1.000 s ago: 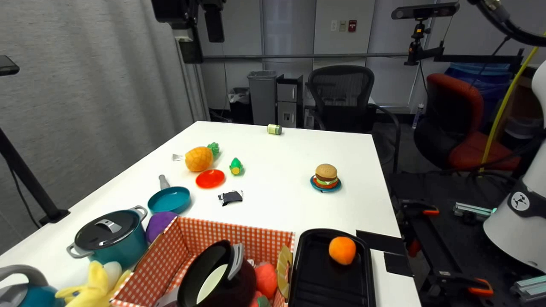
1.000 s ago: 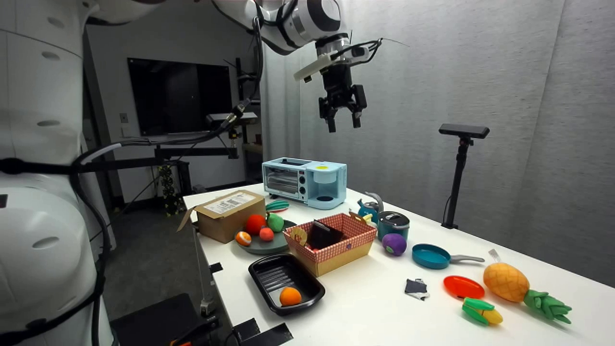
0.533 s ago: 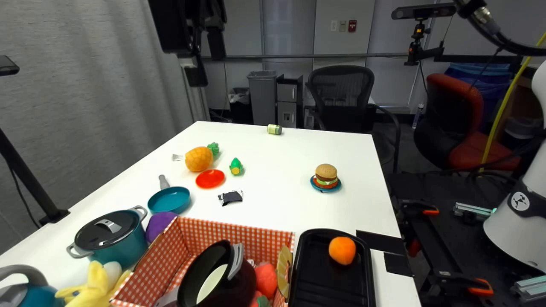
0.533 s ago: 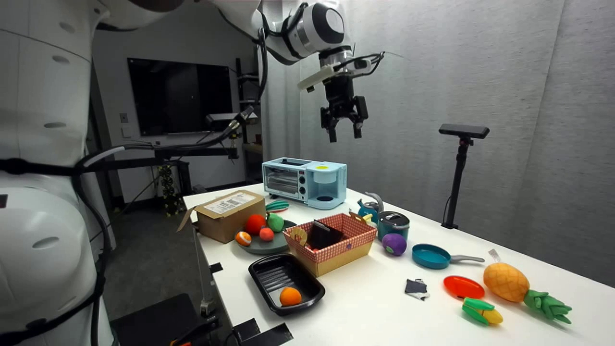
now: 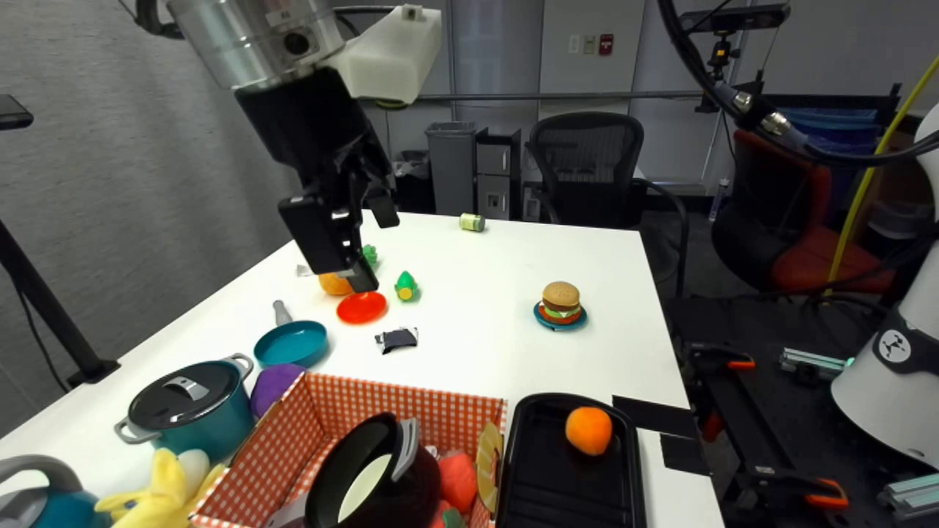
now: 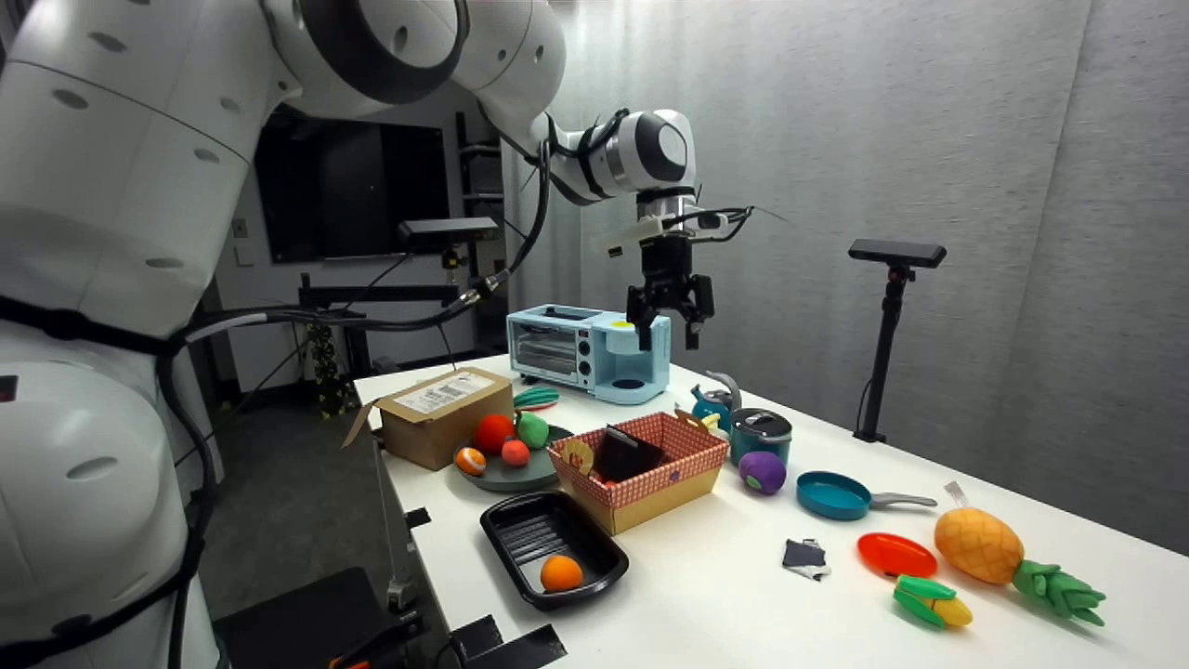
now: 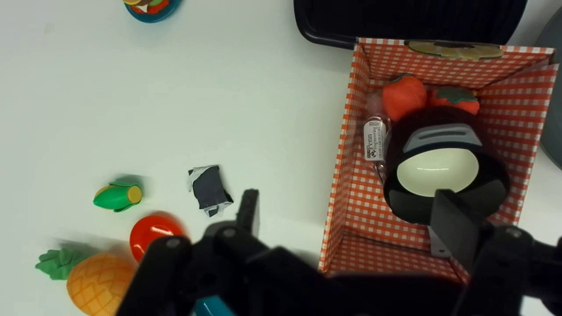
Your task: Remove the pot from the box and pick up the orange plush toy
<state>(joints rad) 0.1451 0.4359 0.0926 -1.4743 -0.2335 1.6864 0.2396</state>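
Inside the red checked box (image 5: pixel 352 403), the black pot (image 7: pixel 445 164) is seen tilted, with its pale inside exposed. It is hemmed in: two red plush toys (image 7: pixel 404 97) are lodged between it and one end wall, and a labelled clear bottle (image 7: pixel 374 140) is set between it and a side wall (whether either touches the pot cannot be told). Just outside that end wall a black tray (image 5: pixel 565 491) is placed, with an orange toy (image 5: pixel 588 431) set in it. The gripper (image 6: pixel 668 336) is held well above the white table (image 5: pixel 477 293), its fingers (image 7: pixel 452 228) spread apart; in the wrist view the pot is partly covered by one of them. The opposite end of the box is flanked by a teal lidded pot (image 5: pixel 194 411), a yellow plush toy (image 5: pixel 158 495) and a purple plush toy (image 5: pixel 273 387). Farther off, a crumpled dark wrapper (image 5: pixel 398 339), a red plate (image 5: pixel 361 308) and a pineapple toy (image 7: pixel 102 283) are spread out. In an exterior view, a grey plate (image 6: pixel 511 478) and a cardboard carton (image 6: pixel 446 437) are seen on the box's side away from the wrapper.
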